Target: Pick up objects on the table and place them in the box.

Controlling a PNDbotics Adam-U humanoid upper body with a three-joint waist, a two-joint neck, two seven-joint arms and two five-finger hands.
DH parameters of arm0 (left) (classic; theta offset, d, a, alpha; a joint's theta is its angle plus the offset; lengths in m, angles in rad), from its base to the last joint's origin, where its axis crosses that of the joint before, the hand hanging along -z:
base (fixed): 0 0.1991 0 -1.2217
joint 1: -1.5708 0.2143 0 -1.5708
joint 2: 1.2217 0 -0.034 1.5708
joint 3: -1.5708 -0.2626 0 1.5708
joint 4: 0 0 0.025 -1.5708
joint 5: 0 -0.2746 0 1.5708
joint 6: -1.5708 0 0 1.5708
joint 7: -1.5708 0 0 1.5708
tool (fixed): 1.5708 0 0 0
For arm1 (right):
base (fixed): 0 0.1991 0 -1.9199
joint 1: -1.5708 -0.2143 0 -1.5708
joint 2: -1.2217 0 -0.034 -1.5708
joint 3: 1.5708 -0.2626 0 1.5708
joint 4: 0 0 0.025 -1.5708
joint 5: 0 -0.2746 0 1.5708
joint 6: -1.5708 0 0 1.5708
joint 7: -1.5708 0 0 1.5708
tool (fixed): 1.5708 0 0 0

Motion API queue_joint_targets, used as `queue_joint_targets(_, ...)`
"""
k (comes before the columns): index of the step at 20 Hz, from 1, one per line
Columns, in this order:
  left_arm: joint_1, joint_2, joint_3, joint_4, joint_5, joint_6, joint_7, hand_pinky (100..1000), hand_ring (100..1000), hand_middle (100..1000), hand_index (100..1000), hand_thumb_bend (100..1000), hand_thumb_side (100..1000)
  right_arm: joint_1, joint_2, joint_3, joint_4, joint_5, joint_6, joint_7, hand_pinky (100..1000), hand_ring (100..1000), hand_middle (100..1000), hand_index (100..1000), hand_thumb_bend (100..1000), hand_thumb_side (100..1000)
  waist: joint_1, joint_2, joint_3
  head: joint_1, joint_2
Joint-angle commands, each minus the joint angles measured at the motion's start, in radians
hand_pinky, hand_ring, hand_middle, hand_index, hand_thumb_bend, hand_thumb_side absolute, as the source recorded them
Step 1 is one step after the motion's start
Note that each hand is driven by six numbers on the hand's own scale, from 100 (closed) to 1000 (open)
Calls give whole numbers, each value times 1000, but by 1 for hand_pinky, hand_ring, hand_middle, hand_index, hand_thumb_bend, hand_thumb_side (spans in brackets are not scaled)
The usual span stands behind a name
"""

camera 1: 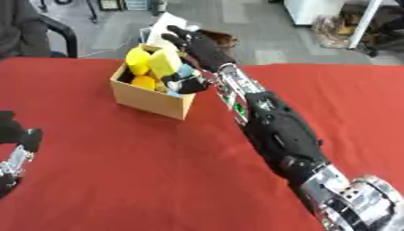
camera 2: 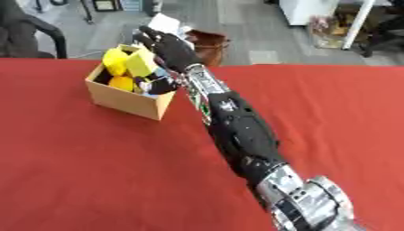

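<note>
Placement step: right hand at the box.
Red tabletop (camera 1: 142,180) carries the cardboard box (camera 1: 150,100), which holds yellow objects (camera 1: 140,61). Right hand (camera 1: 201,47) is open over the box, thumb curled beneath, fingers (camera 1: 176,35) extended. Next: withdraw upward. Left hand (camera 1: 16,131) moves slowly at the lower left, fingers unclear.

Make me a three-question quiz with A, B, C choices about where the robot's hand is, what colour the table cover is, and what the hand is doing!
1. Where is the robot's right hand?
A. over the brown cardboard box
B. flat on the table
C. out of sight

2. What colour is the cloth on the table?
A. blue
B. red
C. green

3. What is the right hand doing with the yellow block?
A. pinching it
B. pushing it along the table
C. nothing

Answers: 1 A, the hand hangs above the open box. 2 B, the cloth is red all over. 3 C, thumb and fingers are wide open.
</note>
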Motion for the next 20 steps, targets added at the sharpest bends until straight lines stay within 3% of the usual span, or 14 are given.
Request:
queue_joint_targets(1, 7, 20, 20, -2, -7, -1, 19, 645, 617, 544, 698, 509, 409, -15, -70, 3, -88, -34, -40, -45, 847, 861, 958, 967, 120, 133, 13, -29, -30, 37, 13)
queue_joint_targets(5, 21, 22, 29, 7, -11, -4, 34, 645, 618, 545, 696, 509, 410, 51, -144, -3, -199, -101, -103, -101, 786, 777, 897, 951, 100, 119, 11, -34, -68, 72, 21)
queue_joint_targets(11, 27, 22, 38, 17, -14, -7, 48, 645, 622, 548, 693, 508, 411, 193, -258, -15, -363, -203, -117, -155, 728, 673, 807, 926, 100, 127, 12, -31, -102, 105, 24)
queue_joint_targets(14, 30, 21, 42, 21, -15, -8, 54, 645, 623, 549, 694, 508, 412, 275, -292, -40, -445, -253, -90, -161, 700, 622, 734, 897, 100, 178, 15, -26, -118, 116, 22)
queue_joint_targets(20, 30, 19, 47, 17, -18, -14, 64, 648, 629, 555, 702, 507, 411, 441, -289, -87, -611, -355, 7, -141, 679, 595, 696, 850, 100, 247, 20, -12, -139, 136, 22)
